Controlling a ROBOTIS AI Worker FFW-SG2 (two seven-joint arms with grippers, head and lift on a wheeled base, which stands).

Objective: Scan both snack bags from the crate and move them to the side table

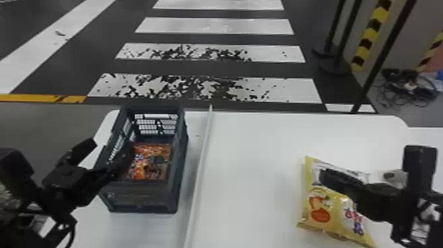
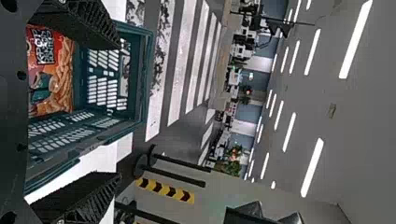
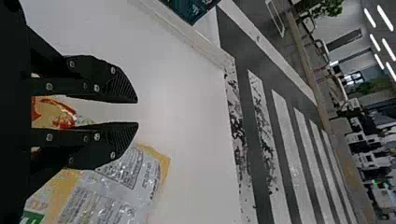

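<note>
Left gripper [image 2: 117, 111]: fingers wide apart, empty, by crate [image 1: 141, 198]; contact unclear. Orange bag [image 1: 151, 161] lies inside. Risk: off-centre descent snags a finger on the wall; shallow pinch lets film slip. Right gripper [image 3: 137, 112]: fingers slightly apart, empty, above yellow bag [image 1: 319, 211] on table [image 1: 250, 165]; low sweep could drag it.

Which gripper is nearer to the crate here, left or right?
Left. The left gripper is at the left side of the crate, one finger overlapping it in the head view. The right gripper is across the white strip, above the yellow snack bag.
</note>
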